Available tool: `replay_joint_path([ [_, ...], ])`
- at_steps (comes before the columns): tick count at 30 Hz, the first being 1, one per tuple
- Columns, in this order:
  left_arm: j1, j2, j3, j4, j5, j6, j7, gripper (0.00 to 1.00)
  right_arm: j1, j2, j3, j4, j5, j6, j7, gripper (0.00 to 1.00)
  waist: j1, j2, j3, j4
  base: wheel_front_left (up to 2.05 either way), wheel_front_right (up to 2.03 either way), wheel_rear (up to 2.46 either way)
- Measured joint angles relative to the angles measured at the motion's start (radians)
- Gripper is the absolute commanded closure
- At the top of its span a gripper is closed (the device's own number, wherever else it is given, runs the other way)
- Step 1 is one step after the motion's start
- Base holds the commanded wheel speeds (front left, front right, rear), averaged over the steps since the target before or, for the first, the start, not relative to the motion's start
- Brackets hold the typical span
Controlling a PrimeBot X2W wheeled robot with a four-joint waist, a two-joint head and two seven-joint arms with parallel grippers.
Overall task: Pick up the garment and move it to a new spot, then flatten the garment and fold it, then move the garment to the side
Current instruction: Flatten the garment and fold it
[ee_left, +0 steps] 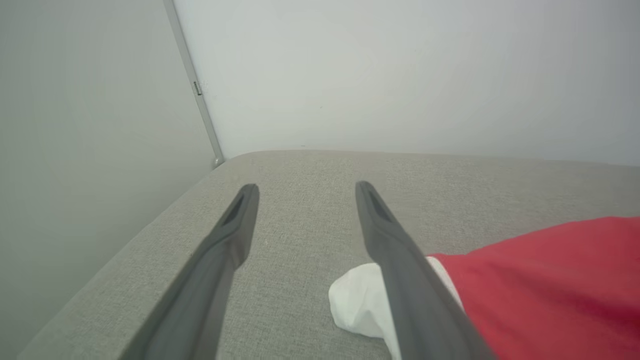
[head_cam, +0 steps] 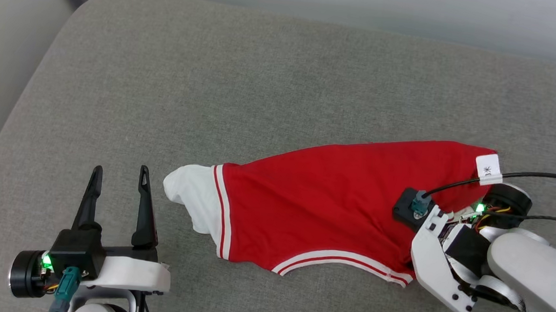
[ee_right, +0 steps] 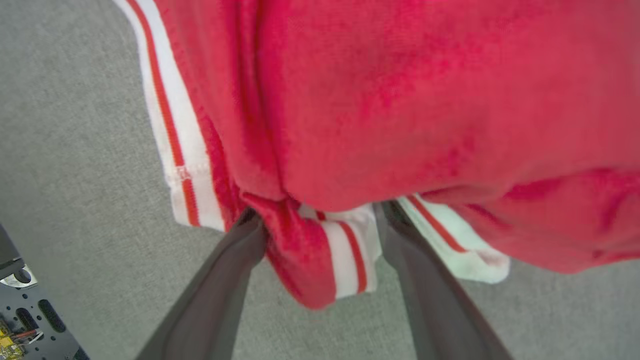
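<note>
Head view: garment [head_cam: 323,203] on grey cushion [head_cam: 264,76]

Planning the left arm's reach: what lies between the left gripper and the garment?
Only bare grey cushion, as the head view shows: the left gripper, jaws open, stands just left of the garment, clear of its white sleeve.

Nothing legible: just tiny, unreadably small dark marks on the white tag [head_cam: 488,169] on the black cable [head_cam: 541,177].
</note>
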Motion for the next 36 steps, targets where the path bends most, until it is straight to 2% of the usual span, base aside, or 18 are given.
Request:
replay_joint_path([
  [5,-0.005,-0.041,0.042,0.020,0.035,-0.043,0.000,0.00,0.016,0.003,-0.013,-0.007,-0.002,-0.001,0.044,0.00,0.0000,0.0000,0.022,0.014,0.00,0.00,0.00],
  [6,-0.005,-0.049,0.052,0.024,0.042,-0.051,0.000,0.00,0.020,0.003,-0.015,-0.008,-0.006,-0.001,0.044,0.15,0.0000,0.0000,0.021,0.014,0.00,0.00,0.00],
  [7,-0.004,-0.057,0.060,0.028,0.047,-0.058,0.000,0.00,0.023,0.004,-0.014,-0.011,-0.011,-0.002,0.033,0.61,-0.0001,0.0000,0.019,0.011,0.00,0.00,0.00],
  [8,-0.002,-0.062,0.070,0.032,0.051,-0.064,0.000,0.00,0.027,0.005,-0.012,-0.012,-0.014,-0.002,0.016,1.00,0.0000,0.0000,0.015,0.007,0.00,0.00,0.00],
  [11,0.018,-0.078,0.099,0.043,0.063,-0.080,0.000,0.00,0.031,0.002,-0.001,-0.013,-0.026,-0.002,-0.052,1.00,0.0000,0.0000,-0.005,-0.006,0.00,0.00,0.00],
  [14,0.043,-0.091,0.128,0.048,0.076,-0.095,0.000,0.00,0.029,-0.027,0.005,-0.028,-0.023,0.000,-0.115,1.00,0.0000,-0.0001,-0.032,-0.028,0.00,0.00,0.00],
  [21,0.097,-0.124,0.168,0.046,0.100,-0.130,0.000,0.00,0.044,-0.192,0.003,-0.118,0.048,0.000,-0.190,1.00,-0.0001,0.0000,-0.107,-0.095,0.00,0.00,0.00],
  [26,0.115,-0.147,0.176,0.049,0.115,-0.155,0.000,0.00,0.184,-0.293,0.003,-0.134,0.121,0.000,-0.203,1.00,-0.0001,0.0000,-0.142,-0.128,0.00,0.00,0.00],
  [29,0.124,-0.153,0.184,0.052,0.122,-0.165,0.000,0.00,0.276,-0.309,0.003,-0.115,0.139,0.000,-0.216,1.00,-0.0001,0.0000,-0.151,-0.136,0.00,0.00,0.00],
  [34,0.144,-0.161,0.202,0.064,0.133,-0.182,0.000,0.00,0.390,-0.293,-0.021,-0.053,0.154,0.000,-0.256,1.00,0.0000,0.0000,-0.164,-0.145,0.00,0.00,0.00],
  [35,0.147,-0.162,0.206,0.066,0.136,-0.183,0.000,0.00,0.407,-0.282,-0.037,-0.043,0.162,0.000,-0.271,0.81,-0.0001,0.0000,-0.168,-0.147,0.00,0.00,0.00],
  [36,0.153,-0.163,0.209,0.068,0.138,-0.186,0.000,0.00,0.421,-0.273,-0.054,-0.031,0.161,0.000,-0.286,0.41,-0.0001,0.0000,-0.173,-0.150,0.00,0.00,0.00],
])
